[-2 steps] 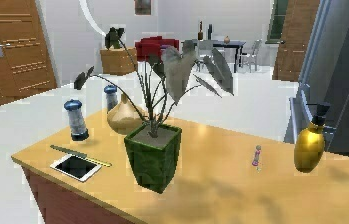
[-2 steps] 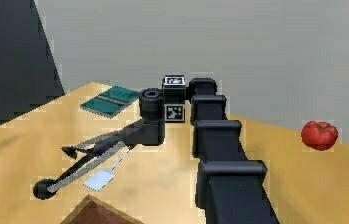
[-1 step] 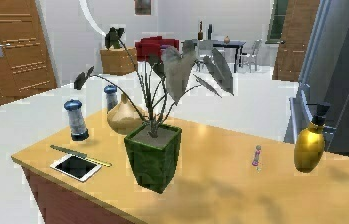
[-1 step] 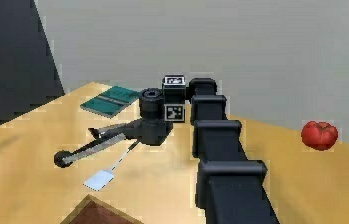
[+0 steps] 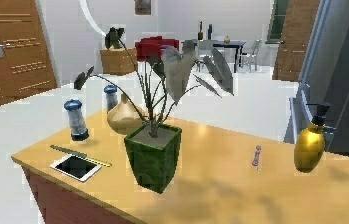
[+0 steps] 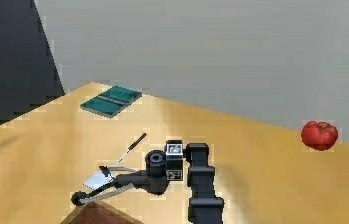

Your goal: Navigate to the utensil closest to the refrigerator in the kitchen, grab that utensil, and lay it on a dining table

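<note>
A thin utensil (image 6: 132,147) with a dark handle and a pale flat blade lies on the wooden countertop (image 6: 42,150) in the arm side view. The arm rises from the bottom edge. Its gripper (image 6: 94,188) reaches left, with the fingers at the utensil's pale end. The utensil rests on the surface there, so I cannot tell whether the gripper holds anything. In the forward view a small purple object (image 5: 257,157) lies on the counter (image 5: 212,170). A grey refrigerator (image 5: 334,90) stands at that view's right edge. A dining table (image 5: 227,45) with chairs stands far back.
On the counter ahead stand a potted plant (image 5: 152,155), a tan vase (image 5: 125,115), two shakers (image 5: 77,120), a white tablet (image 5: 77,167) and a golden bottle (image 5: 310,145). The arm side view shows a green book (image 6: 110,100), a red tomato (image 6: 320,134) and a dark panel (image 6: 12,60).
</note>
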Robot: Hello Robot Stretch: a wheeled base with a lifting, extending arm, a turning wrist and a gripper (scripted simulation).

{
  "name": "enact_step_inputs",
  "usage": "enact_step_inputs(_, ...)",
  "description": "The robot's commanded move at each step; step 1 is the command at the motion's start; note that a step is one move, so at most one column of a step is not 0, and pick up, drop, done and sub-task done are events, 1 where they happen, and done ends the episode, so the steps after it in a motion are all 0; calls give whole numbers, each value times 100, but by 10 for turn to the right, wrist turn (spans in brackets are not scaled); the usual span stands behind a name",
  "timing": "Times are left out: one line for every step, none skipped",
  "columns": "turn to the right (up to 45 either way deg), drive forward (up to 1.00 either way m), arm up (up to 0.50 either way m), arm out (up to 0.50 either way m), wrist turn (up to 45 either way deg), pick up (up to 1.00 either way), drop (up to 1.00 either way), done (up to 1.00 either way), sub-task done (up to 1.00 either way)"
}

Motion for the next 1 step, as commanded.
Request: enact_step_inputs(0, 0, 0, 0, 0, 100, 0, 0, 0)
